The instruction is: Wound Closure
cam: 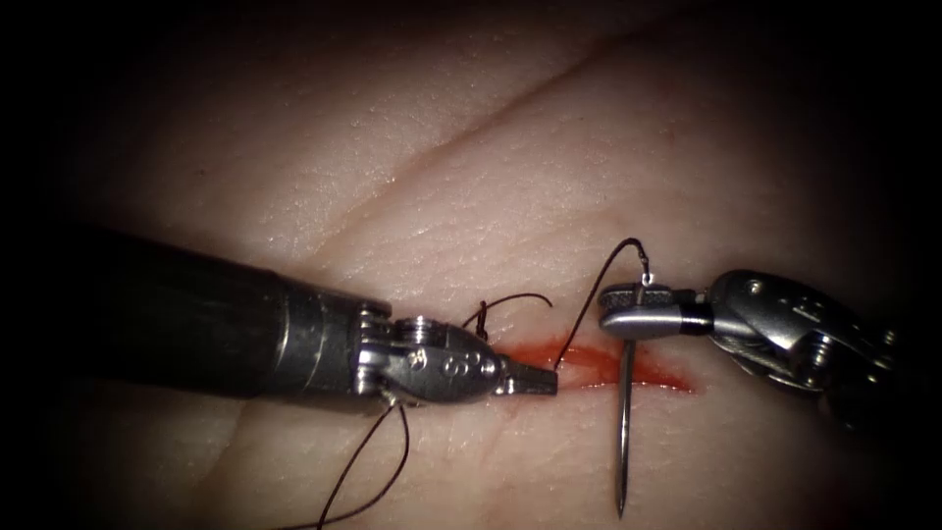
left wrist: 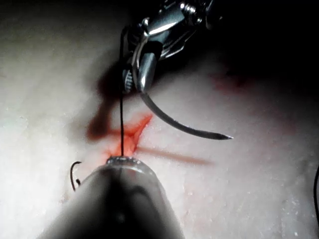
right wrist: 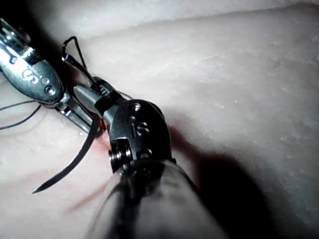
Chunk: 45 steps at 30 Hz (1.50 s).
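The right arm's silver end effector (cam: 628, 312) clamps the curved steel needle (cam: 624, 432) near its swaged tail, free above the pale tissue (cam: 471, 157) (presumably readying a bite); the left end effector (cam: 538, 381) pinches the dark thread (cam: 579, 324) over the red cut (cam: 599, 365).

Needle (cam: 624, 432) hangs from right pincer (cam: 638, 310) (over cut (cam: 613, 368)).

We see a bright pool of light on the tissue (cam: 471, 196) around both tools, dark vignetted edges, glare on the right tool (cam: 638, 309), blurred near shafts.
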Motion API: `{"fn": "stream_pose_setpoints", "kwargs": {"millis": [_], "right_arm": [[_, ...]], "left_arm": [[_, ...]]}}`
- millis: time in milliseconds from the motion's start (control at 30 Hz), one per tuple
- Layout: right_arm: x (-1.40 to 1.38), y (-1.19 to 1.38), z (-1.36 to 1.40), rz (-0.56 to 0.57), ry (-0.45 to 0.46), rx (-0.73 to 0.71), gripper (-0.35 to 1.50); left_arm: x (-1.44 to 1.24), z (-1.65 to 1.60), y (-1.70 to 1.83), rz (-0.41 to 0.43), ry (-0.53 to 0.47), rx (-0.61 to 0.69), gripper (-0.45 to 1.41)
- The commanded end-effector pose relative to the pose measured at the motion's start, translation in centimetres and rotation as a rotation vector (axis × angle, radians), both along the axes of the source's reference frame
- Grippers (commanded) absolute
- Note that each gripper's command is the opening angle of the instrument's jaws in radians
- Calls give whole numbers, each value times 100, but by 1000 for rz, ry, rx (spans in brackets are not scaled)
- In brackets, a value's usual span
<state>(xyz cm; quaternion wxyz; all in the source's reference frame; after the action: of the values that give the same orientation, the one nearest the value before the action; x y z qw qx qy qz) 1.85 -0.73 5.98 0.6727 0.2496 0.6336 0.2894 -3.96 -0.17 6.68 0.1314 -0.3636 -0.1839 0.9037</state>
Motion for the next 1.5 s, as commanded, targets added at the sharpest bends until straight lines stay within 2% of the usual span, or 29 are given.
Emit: {"fn": "stream_pose_setpoints", "kwargs": {"millis": [33,100,367,900,1233,1500], "right_arm": [[6,-5,5,1,2,-5,-35],[6,-5,5,4,4,-11,-35],[5,-4,6,4,3,-28,-35],[5,-1,10,4,2,-46,-35],[4,-1,10,4,2,-52,-35],[5,-3,9,4,3,-59,-35]], "left_arm": [[-6,8,-1,9,22,-2,-45],[-7,18,3,37,61,10,-45],[-5,33,-2,104,110,26,-45],[-12,14,-11,133,3,97,-45],[-19,29,-22,162,-35,107,-45],[-20,50,-5,163,-16,83,-45]]}}
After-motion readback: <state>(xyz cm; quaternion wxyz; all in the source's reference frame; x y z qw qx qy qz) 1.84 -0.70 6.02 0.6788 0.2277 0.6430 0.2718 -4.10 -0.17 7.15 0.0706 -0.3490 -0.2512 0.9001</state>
